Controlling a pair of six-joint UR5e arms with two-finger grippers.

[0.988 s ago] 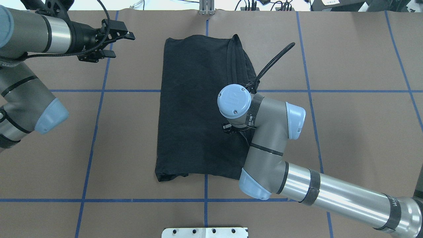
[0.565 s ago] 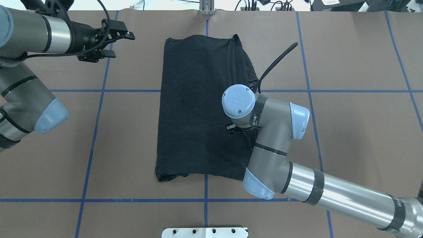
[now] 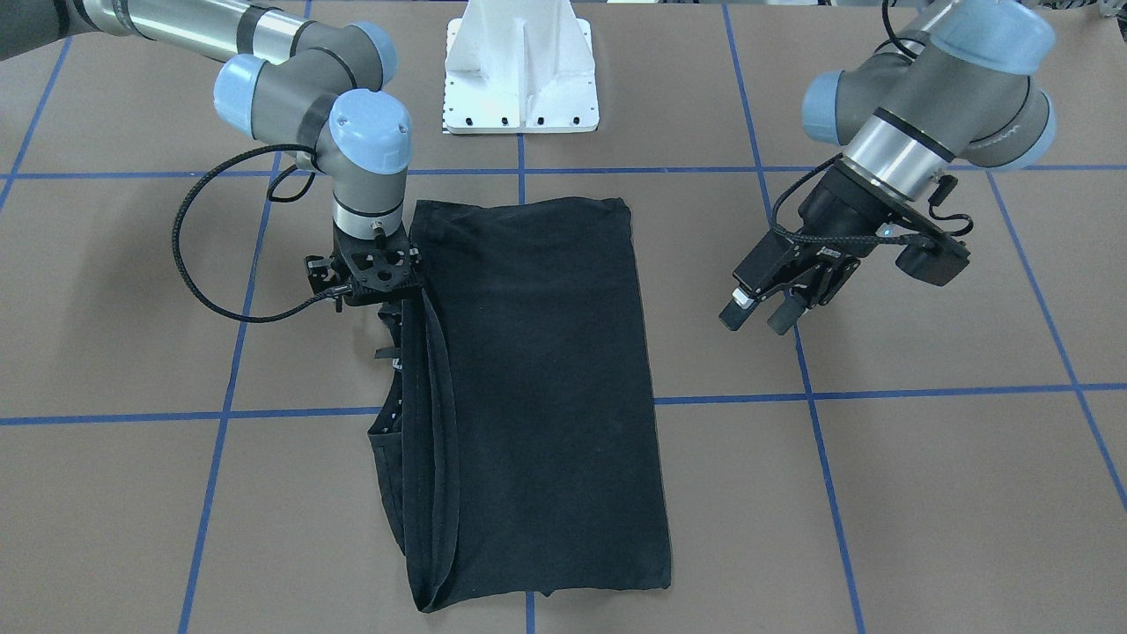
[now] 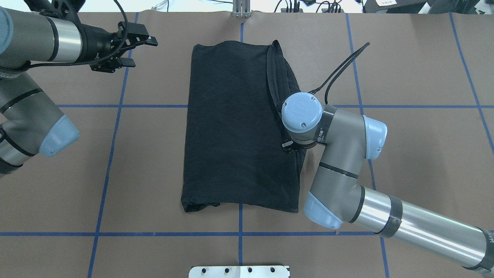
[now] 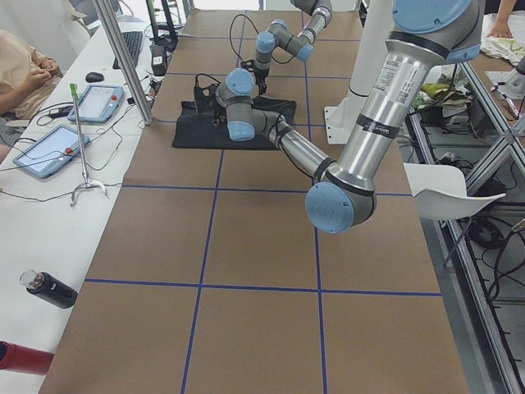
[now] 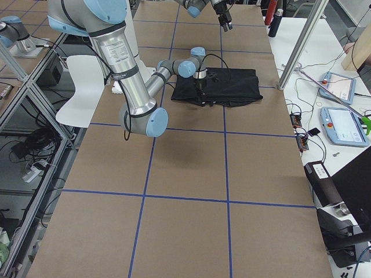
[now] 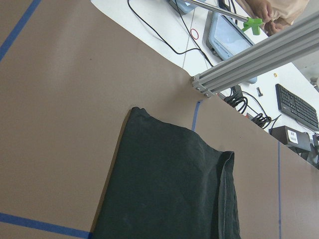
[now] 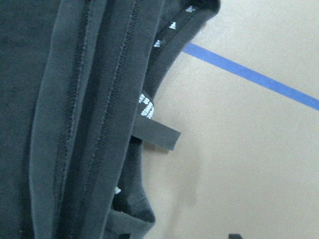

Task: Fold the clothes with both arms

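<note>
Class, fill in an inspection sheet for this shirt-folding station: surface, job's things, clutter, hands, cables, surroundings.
surface: brown table with blue tape grid.
job's things: black T-shirt lying folded lengthwise, layered hems along its robot-right side.
clutter: nothing seen on the brown surface.
hands: left hand open, off the shirt; right hand pointing down at the shirt's edge, grip hidden.
cables: black cable looping from the right wrist.
surroundings: tablets, bottle on the side bench; seated person.

We see the black T-shirt (image 4: 239, 127) folded flat into a long rectangle, its layered hems directly under the right gripper (image 3: 392, 339). The left gripper (image 4: 143, 52), jaws apart, hovers well clear on the opposite side.
</note>
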